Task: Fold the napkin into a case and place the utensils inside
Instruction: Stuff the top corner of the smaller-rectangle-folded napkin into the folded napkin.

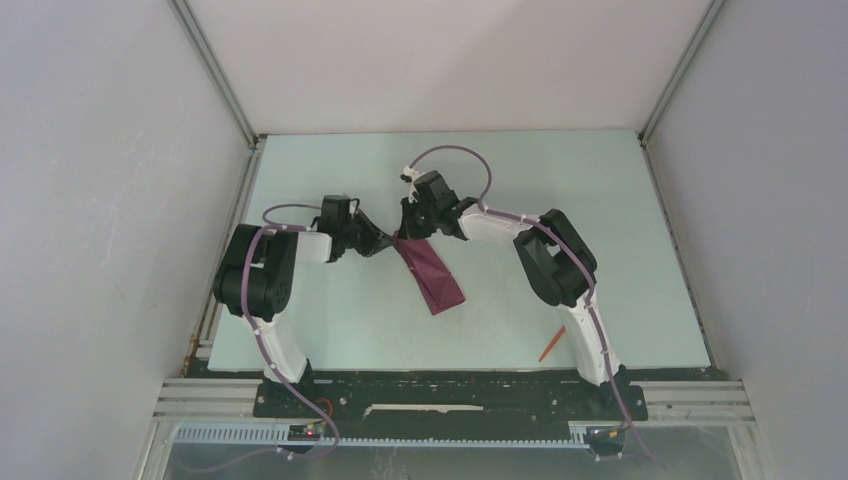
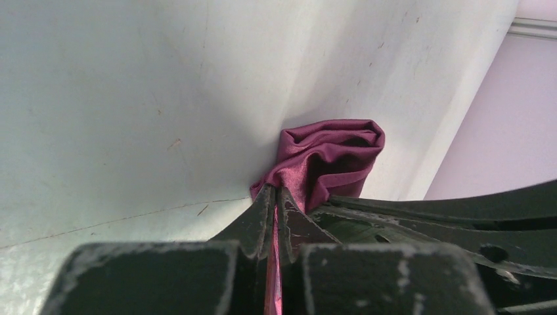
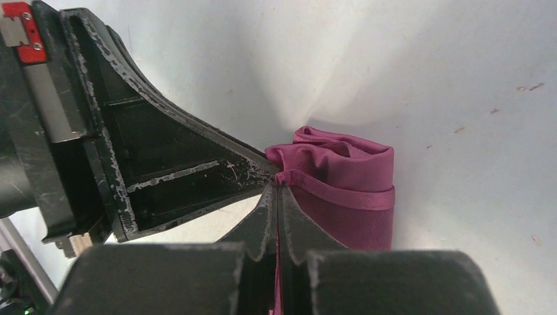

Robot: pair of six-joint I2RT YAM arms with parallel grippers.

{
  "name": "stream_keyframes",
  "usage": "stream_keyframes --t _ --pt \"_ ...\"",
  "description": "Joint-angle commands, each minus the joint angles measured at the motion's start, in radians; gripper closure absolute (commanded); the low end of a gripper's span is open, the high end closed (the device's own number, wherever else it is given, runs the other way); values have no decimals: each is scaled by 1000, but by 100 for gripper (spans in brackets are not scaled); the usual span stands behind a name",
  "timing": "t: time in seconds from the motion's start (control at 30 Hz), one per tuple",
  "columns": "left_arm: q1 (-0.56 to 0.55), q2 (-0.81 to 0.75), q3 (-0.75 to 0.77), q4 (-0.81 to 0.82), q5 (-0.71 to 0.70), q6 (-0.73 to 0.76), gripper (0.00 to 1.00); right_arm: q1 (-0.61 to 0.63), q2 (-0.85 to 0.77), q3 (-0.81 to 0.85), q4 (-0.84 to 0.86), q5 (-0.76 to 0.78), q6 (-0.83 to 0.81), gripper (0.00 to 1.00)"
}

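The plum-purple napkin lies folded into a narrow strip in the middle of the table, running from upper left to lower right. My left gripper is shut on its far upper end, with cloth pinched between the jaws. My right gripper is shut on the same end from the other side, close against the left one. The napkin bunches beyond the tips. One thin orange-red utensil lies near the right arm's base. The other utensil is not in view.
The pale table has a raised metal edge on the left and right. Grey walls stand close around it. A black rail runs along the near edge by the arm bases.
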Motion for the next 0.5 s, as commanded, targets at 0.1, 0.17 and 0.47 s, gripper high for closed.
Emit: stream_keyframes --t 0.1,0.17,0.47 --pt "-3 -28 30 -3 -18 32 97 -25 34 3 78 -109 45 100" --pt "-3 -31 30 -3 -16 33 97 -31 47 7 80 -122 39 99" --pt "-3 -70 36 -32 -30 46 97 -54 72 -22 142 -190 27 86"
